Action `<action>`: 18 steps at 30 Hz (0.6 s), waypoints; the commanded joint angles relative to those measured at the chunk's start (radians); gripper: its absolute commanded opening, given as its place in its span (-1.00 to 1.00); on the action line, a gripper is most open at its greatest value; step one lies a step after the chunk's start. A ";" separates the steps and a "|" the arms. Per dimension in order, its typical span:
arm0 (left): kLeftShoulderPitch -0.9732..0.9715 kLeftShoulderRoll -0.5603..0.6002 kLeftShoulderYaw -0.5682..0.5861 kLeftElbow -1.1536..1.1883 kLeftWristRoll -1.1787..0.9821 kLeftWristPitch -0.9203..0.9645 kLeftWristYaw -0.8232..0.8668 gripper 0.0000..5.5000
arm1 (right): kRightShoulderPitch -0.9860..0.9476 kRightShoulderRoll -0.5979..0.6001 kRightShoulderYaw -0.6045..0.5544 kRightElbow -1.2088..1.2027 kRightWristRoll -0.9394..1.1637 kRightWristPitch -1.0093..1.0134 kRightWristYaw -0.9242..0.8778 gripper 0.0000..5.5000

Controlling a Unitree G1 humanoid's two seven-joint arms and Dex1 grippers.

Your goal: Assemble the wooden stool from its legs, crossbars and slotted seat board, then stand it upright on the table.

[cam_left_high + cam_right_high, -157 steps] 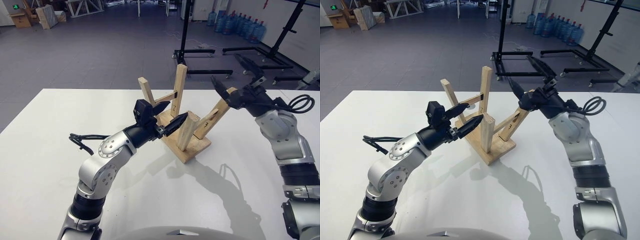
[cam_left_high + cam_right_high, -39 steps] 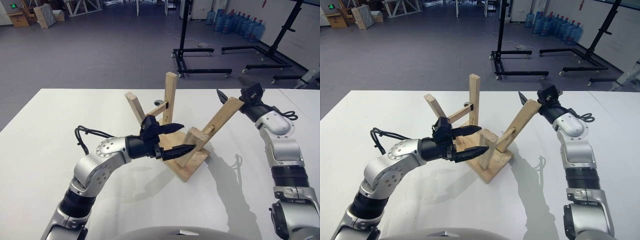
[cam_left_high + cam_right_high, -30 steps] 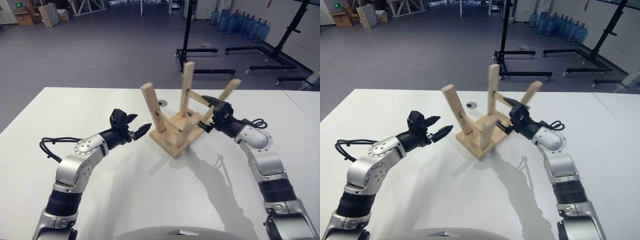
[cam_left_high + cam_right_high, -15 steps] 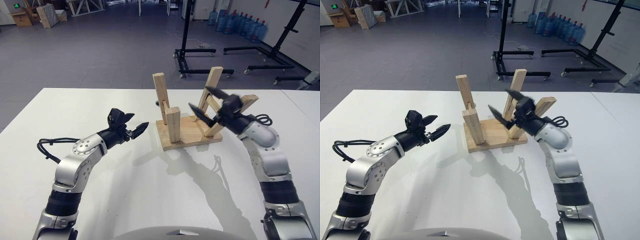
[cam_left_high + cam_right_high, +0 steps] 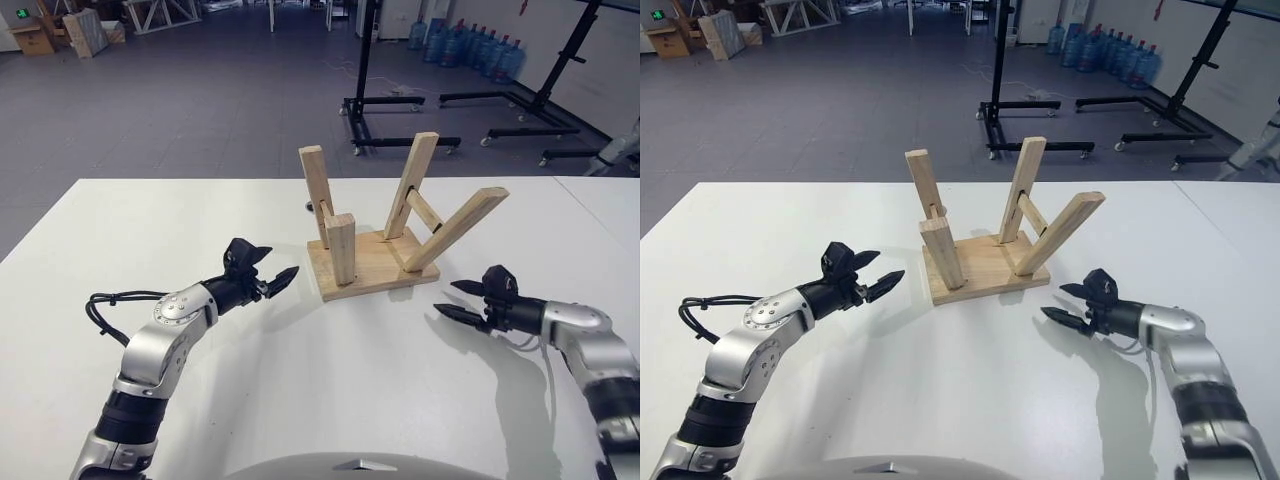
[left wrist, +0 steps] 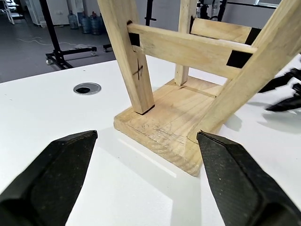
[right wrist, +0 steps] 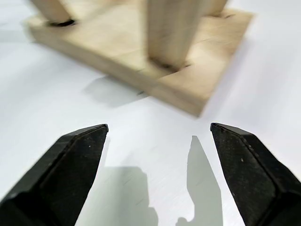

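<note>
The wooden stool (image 5: pixel 385 215) rests upside down with its seat board (image 5: pixel 372 272) flat on the white table and its legs pointing up. Crossbars (image 6: pixel 188 47) join the legs, and the right-hand leg (image 5: pixel 458 228) leans outward. To the left of the board, apart from it, my left gripper (image 5: pixel 281 261) hovers open and holds nothing. My right gripper (image 5: pixel 444 297) is open and low over the table, in front of the board's right corner and not touching it. In the right wrist view the board's edge (image 7: pixel 155 84) lies just beyond the spread fingers (image 7: pixel 77 160).
A round hole (image 5: pixel 312 206) sits in the table behind the stool. A black cable (image 5: pixel 105 300) loops beside my left arm. Black wheeled stands (image 5: pixel 400 110) are on the floor past the table's far edge. Bare table (image 5: pixel 350 380) lies in front of the stool.
The right gripper has drawn back from among the stool's legs and dropped low toward the table's front right. The stool has stayed flat on its seat board. The left gripper has drawn back and dropped lower.
</note>
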 commanded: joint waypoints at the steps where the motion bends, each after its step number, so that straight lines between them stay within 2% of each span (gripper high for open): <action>1: -0.019 -0.007 -0.018 0.019 0.016 -0.009 -0.018 0.41 | -0.151 0.064 -0.006 0.190 -0.026 -0.081 0.046 0.46; 9: -0.023 -0.005 -0.052 0.096 0.088 -0.007 -0.011 0.41 | -0.280 0.108 -0.047 0.315 -0.031 -0.300 0.164 0.46; 18: -0.023 0.002 -0.004 0.119 0.072 -0.056 -0.070 0.41 | -0.126 0.145 -0.001 0.064 -0.001 -0.206 0.315 0.46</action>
